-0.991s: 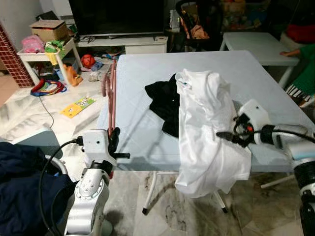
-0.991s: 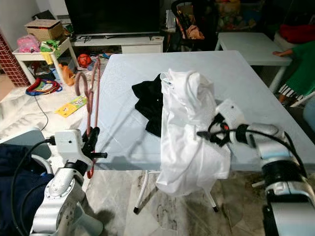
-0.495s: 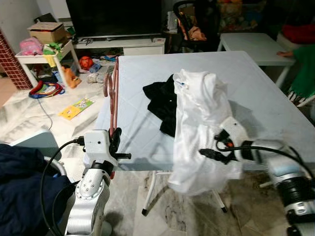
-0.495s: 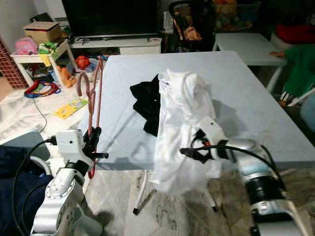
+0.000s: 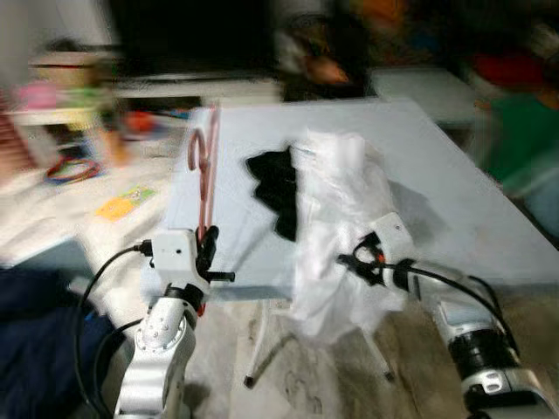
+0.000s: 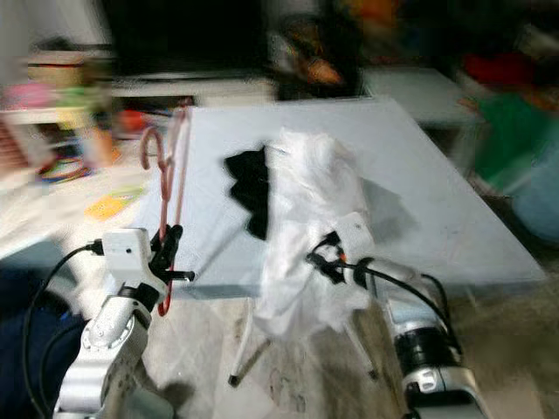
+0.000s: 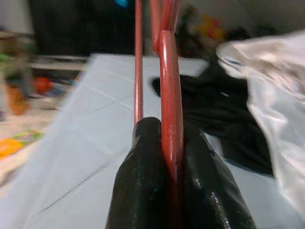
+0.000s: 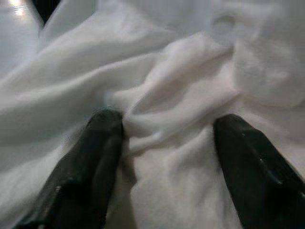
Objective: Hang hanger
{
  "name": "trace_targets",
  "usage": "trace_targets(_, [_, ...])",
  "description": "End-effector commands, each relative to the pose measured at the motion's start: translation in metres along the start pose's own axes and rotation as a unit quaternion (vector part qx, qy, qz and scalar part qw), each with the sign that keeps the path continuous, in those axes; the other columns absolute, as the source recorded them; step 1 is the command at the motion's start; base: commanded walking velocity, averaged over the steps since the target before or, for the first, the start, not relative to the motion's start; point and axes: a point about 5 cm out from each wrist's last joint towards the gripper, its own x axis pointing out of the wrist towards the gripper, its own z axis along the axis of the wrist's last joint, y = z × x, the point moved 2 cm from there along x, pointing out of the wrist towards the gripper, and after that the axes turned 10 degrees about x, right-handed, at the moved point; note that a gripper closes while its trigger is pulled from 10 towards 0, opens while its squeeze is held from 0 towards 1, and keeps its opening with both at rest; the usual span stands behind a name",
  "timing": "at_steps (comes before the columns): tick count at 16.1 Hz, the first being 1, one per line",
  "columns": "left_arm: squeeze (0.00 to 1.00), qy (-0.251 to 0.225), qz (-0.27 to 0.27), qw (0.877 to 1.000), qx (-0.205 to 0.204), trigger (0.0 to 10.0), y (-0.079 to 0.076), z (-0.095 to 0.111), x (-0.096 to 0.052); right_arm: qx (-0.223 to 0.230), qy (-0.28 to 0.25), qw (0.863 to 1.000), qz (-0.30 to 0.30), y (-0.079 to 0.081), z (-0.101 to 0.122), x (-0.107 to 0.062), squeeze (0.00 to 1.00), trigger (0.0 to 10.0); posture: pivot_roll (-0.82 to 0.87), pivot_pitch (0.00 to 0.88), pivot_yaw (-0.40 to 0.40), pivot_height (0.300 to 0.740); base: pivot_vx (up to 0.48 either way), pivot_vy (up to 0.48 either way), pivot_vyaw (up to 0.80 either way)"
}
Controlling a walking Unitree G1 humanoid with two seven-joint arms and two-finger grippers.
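Observation:
A pink-red hanger (image 5: 208,170) stands upright at the left edge of the pale blue table (image 5: 437,175), its hook at the top. My left gripper (image 5: 208,246) is shut on its lower bar, and the bar is pinched between the black fingers (image 7: 143,157) in the left wrist view. A white shirt (image 5: 336,201) lies over the table's front edge and hangs down, partly covering a black garment (image 5: 272,188). My right gripper (image 5: 349,260) is pressed into the hanging shirt. It stands open (image 8: 167,124) with bunched white cloth (image 8: 157,62) between the fingers.
The head views are blurred by camera motion. Toys and a low shelf (image 5: 61,113) crowd the floor at the far left. A second white table (image 5: 419,83) and a person in green (image 5: 515,131) are at the far right. Table legs (image 5: 262,340) stand below the front edge.
The camera has shifted and blurred. My right gripper moved left and a little lower into the hanging white shirt, pushing the cloth. The left gripper keeps holding the hanger in place.

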Motion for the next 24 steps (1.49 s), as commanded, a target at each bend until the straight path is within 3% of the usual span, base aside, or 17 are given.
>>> trace_targets(1, [0.00,0.000,0.002,1.000,0.001,10.0,0.002,0.002,0.001,0.029,-0.003,0.999,-0.040,-0.011,-0.004,0.000,0.00,0.0,-0.08,0.000,0.042,0.740,0.000,0.000,0.00])
trace_targets(5, [0.00,0.001,0.010,1.000,-0.016,10.0,0.007,0.003,0.001,0.068,-0.044,0.995,-0.066,-0.014,0.014,0.005,0.00,0.0,-0.07,0.000,0.031,0.740,0.000,0.000,0.00])
trace_targets(8, [0.00,0.003,0.011,1.000,-0.015,10.0,0.006,0.002,0.001,0.084,-0.061,0.993,-0.055,-0.004,0.022,0.013,0.00,0.0,-0.06,0.000,0.028,0.740,0.000,0.000,0.00])
trace_targets(11, [0.00,0.003,0.011,1.000,-0.015,10.0,0.004,0.003,0.003,0.140,-0.118,0.981,-0.059,0.019,0.067,0.032,0.00,0.0,-0.05,0.000,0.025,0.740,0.000,0.000,0.00])
trace_targets(12, [0.00,0.003,0.011,1.000,-0.015,10.0,0.003,0.003,0.003,0.145,-0.123,0.980,-0.061,0.021,0.072,0.033,0.00,0.0,-0.05,0.000,0.023,0.740,0.000,0.000,0.00])
trace_targets(14, [0.00,-0.002,0.022,1.000,-0.015,10.0,0.005,0.006,0.004,0.171,-0.167,0.969,-0.070,0.034,0.114,0.034,0.00,0.0,-0.03,0.000,0.001,0.740,0.000,0.000,0.00])
trace_targets(18, [0.00,-0.002,0.045,0.999,-0.016,10.0,0.011,0.005,-0.001,0.167,-0.211,0.961,-0.064,0.045,0.157,0.028,0.00,0.0,0.00,0.000,-0.037,0.740,0.000,0.000,0.00])
trace_targets(20, [0.00,-0.001,0.058,0.998,-0.018,10.0,0.015,0.003,-0.003,0.167,-0.218,0.959,-0.065,0.044,0.164,0.026,0.00,0.0,0.00,0.000,-0.040,0.740,0.000,0.000,0.00])
trace_targets(21, [0.00,-0.001,0.061,0.998,-0.020,10.0,0.017,0.003,-0.001,0.154,-0.239,0.957,-0.066,0.046,0.182,0.020,0.00,0.0,0.00,0.000,-0.042,0.740,0.000,0.000,0.00])
trace_targets(22, [0.00,-0.005,0.058,0.998,-0.018,10.0,0.016,0.005,0.001,0.156,-0.264,0.950,-0.063,0.048,0.198,0.014,0.00,0.0,-0.01,0.000,-0.042,0.740,0.000,0.000,0.00])
trace_targets(24, [0.00,-0.014,0.064,0.998,-0.012,10.0,0.016,0.010,0.005,0.153,-0.345,0.923,-0.073,0.049,0.248,-0.013,0.00,0.0,-0.01,0.000,-0.042,0.740,0.000,0.000,0.00])
